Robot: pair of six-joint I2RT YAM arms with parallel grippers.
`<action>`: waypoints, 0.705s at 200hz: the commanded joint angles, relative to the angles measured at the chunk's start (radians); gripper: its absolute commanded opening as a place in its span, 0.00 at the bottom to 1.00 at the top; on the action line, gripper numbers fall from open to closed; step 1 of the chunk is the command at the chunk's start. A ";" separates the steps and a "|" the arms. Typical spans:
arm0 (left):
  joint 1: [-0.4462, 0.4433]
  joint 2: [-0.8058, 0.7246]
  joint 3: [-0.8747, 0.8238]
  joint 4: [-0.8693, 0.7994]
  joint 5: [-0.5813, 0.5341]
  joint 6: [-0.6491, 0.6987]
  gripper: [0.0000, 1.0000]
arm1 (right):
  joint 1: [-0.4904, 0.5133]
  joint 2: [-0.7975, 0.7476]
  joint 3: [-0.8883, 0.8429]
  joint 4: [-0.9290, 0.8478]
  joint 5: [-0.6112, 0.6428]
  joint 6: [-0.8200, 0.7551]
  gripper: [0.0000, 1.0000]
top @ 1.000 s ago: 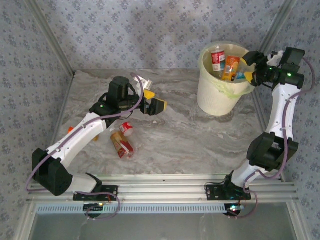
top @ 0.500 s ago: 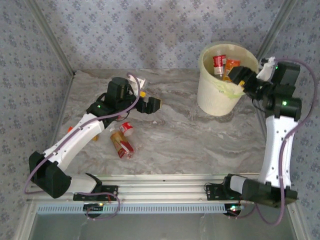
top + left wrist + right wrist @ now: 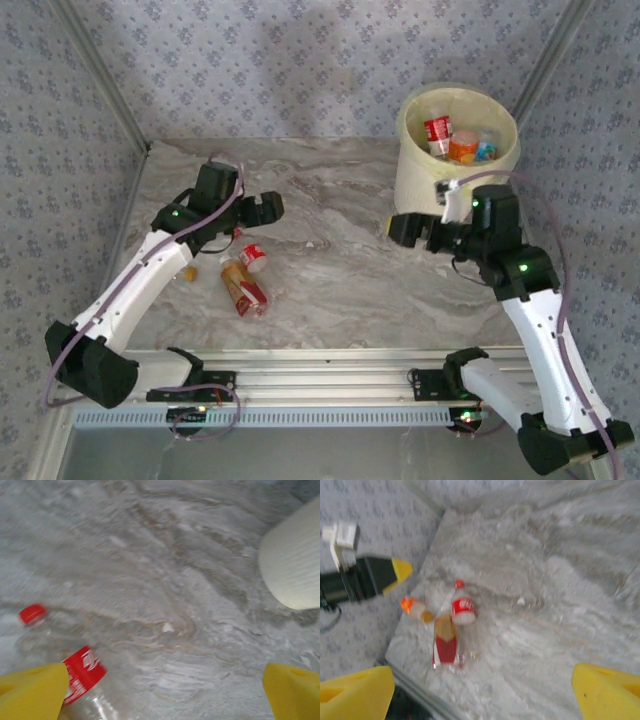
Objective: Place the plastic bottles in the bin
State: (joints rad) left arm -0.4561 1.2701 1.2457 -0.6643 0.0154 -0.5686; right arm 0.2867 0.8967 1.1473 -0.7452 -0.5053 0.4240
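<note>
Left hand (image 3: 265, 208) and right hand (image 3: 405, 228) both released, empty; left hovers above the red-capped bottle (image 3: 84, 672), so next I lower and clench.

Grey marbled tabletop (image 3: 350, 290); pale blue floral-patterned walls (image 3: 250, 60) on three sides; aluminium rails (image 3: 330, 362) along near edge.

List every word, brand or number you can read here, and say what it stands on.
No text reads clearly.
Red label on the clear bottle: white script, too blurred to read.
Red label on the brown bottle: too blurred.
Label on the red-labelled bottle in the bin: too small.
</note>
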 commanded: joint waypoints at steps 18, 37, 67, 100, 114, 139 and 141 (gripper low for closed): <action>0.041 0.069 -0.002 -0.152 -0.040 -0.093 1.00 | 0.190 -0.002 -0.111 0.065 0.113 0.030 0.99; 0.049 0.105 -0.023 -0.121 -0.014 -0.121 1.00 | 0.265 0.019 -0.146 0.093 0.155 0.044 1.00; 0.054 0.182 -0.015 -0.132 -0.029 -0.156 0.97 | 0.325 0.061 -0.167 0.119 0.189 0.064 1.00; 0.060 0.270 -0.019 -0.124 -0.031 -0.164 0.95 | 0.341 0.069 -0.173 0.112 0.229 0.064 1.00; 0.061 0.305 -0.019 -0.119 -0.022 -0.171 0.94 | 0.341 0.066 -0.176 0.107 0.237 0.066 1.00; 0.060 0.346 -0.026 -0.100 -0.034 -0.173 0.92 | 0.341 0.063 -0.175 0.094 0.250 0.066 1.00; 0.060 0.350 -0.026 -0.099 -0.035 -0.174 0.92 | 0.341 0.063 -0.176 0.093 0.250 0.067 1.00</action>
State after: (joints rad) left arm -0.3992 1.5948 1.2274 -0.7620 -0.0093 -0.7246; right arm 0.6209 0.9730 0.9768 -0.6468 -0.2909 0.4820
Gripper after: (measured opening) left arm 0.928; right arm 0.998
